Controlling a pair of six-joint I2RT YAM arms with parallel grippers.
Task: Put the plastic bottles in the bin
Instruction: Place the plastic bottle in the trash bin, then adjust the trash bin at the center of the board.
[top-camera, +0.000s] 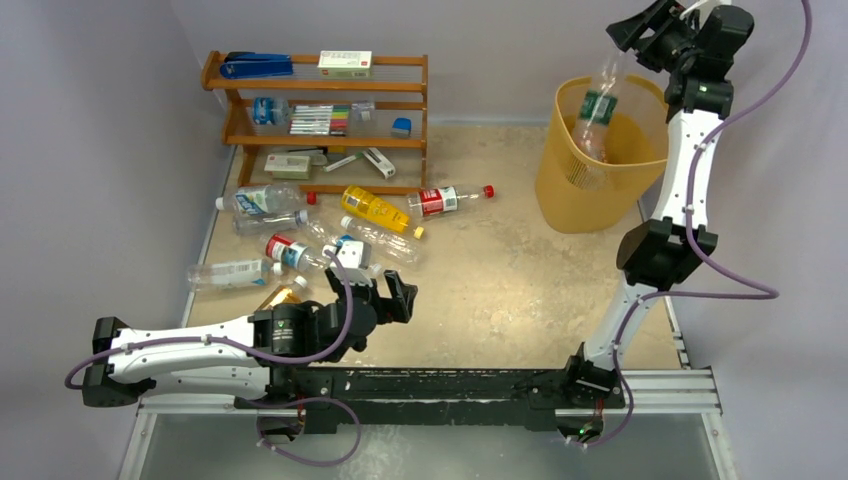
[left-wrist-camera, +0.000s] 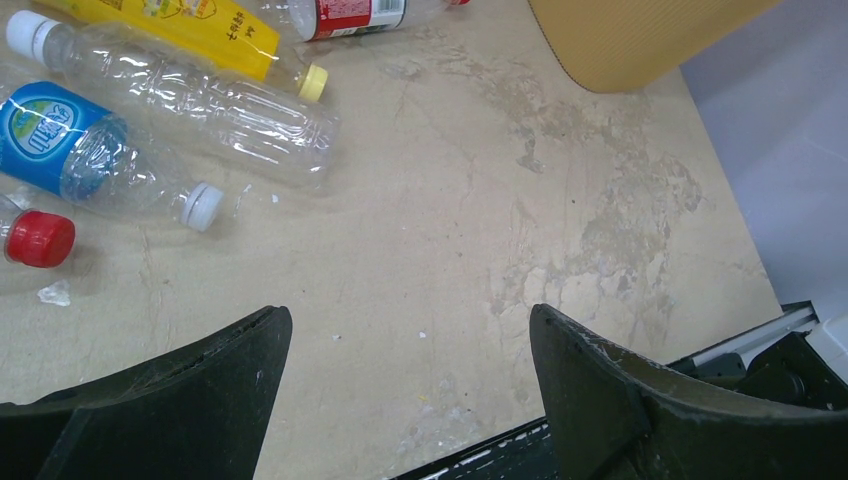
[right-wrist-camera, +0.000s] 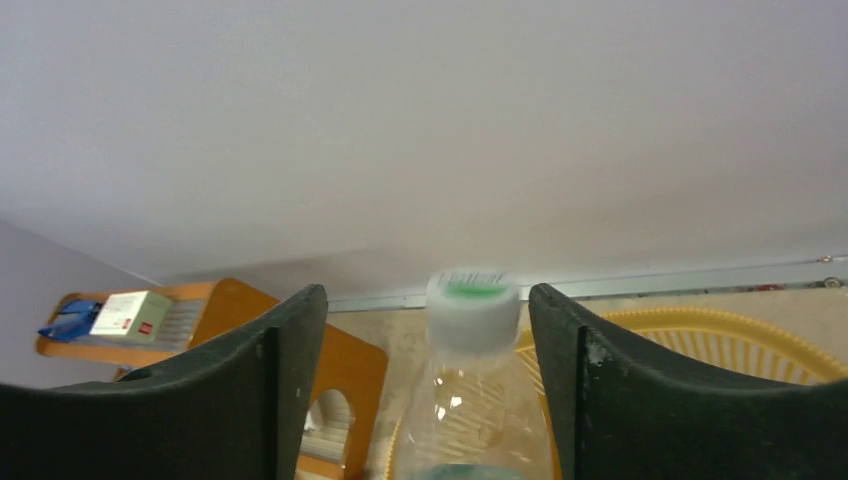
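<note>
My right gripper (top-camera: 632, 42) is high above the yellow-orange bin (top-camera: 565, 200), jaws open. A clear bottle with a green label (top-camera: 598, 110) hangs upright between them over the bin's mouth, its base inside the rim. In the right wrist view the bottle (right-wrist-camera: 470, 400) and its white cap show a gap to each finger of my gripper (right-wrist-camera: 428, 305). My left gripper (top-camera: 400, 295) is open and empty well above the table. Several bottles lie left of it: a yellow one (top-camera: 375, 210), a red-labelled one (top-camera: 440, 200), and a blue-labelled one (top-camera: 255, 203).
A brown wooden shelf rack (top-camera: 320, 110) with pens and small boxes stands at the back left. In the left wrist view, a clear bottle (left-wrist-camera: 200, 100), a blue-labelled bottle (left-wrist-camera: 70, 150) and a red cap (left-wrist-camera: 40, 238) lie at upper left, with the bin's base (left-wrist-camera: 640, 35) at the top right.
</note>
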